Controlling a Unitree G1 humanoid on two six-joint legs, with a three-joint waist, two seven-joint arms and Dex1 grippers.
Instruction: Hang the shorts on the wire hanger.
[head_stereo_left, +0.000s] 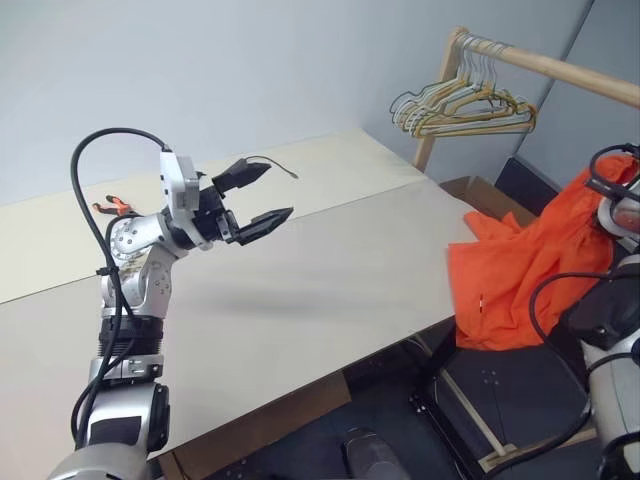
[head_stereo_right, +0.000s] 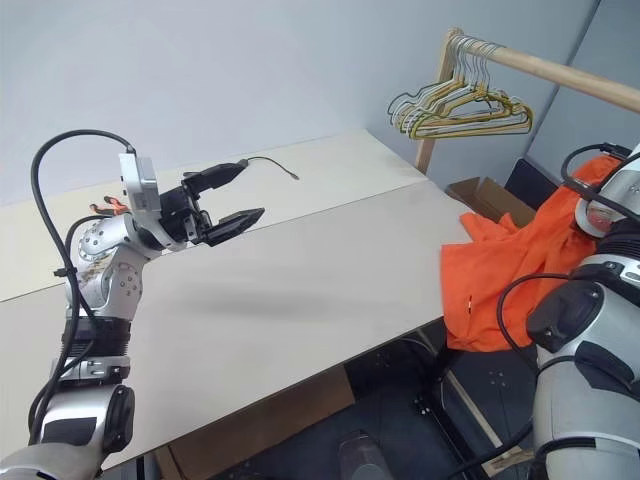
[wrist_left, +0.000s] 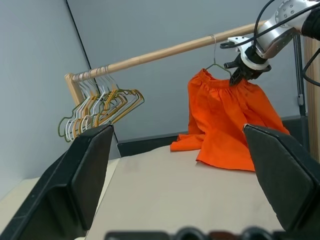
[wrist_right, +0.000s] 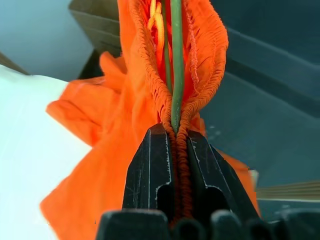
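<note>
The bright orange shorts (wrist_left: 220, 120) hang by their gathered waistband from the thin wire hanger (wrist_left: 215, 64), whose hook sits over the wooden rod. Their lower part drapes onto the table's right edge (head_stereo_left: 505, 285). My right gripper (wrist_left: 239, 77) is up at the waistband. In the right wrist view its fingers (wrist_right: 176, 131) are shut on the bunched waistband with the greenish hanger wire (wrist_right: 176, 60) running between them. My left gripper (head_stereo_left: 278, 190) hovers open and empty above the left part of the table, pointing toward the shorts.
The wooden rod (head_stereo_left: 560, 68) slopes across the back right and carries a bunch of yellow and pale hangers (head_stereo_left: 465, 105). The beige table (head_stereo_left: 330, 270) holds a thin cable (head_stereo_left: 275, 163) and an orange-handled tool (head_stereo_left: 115, 207) at the far left. A cardboard box (head_stereo_left: 485, 195) stands beyond the table's right corner.
</note>
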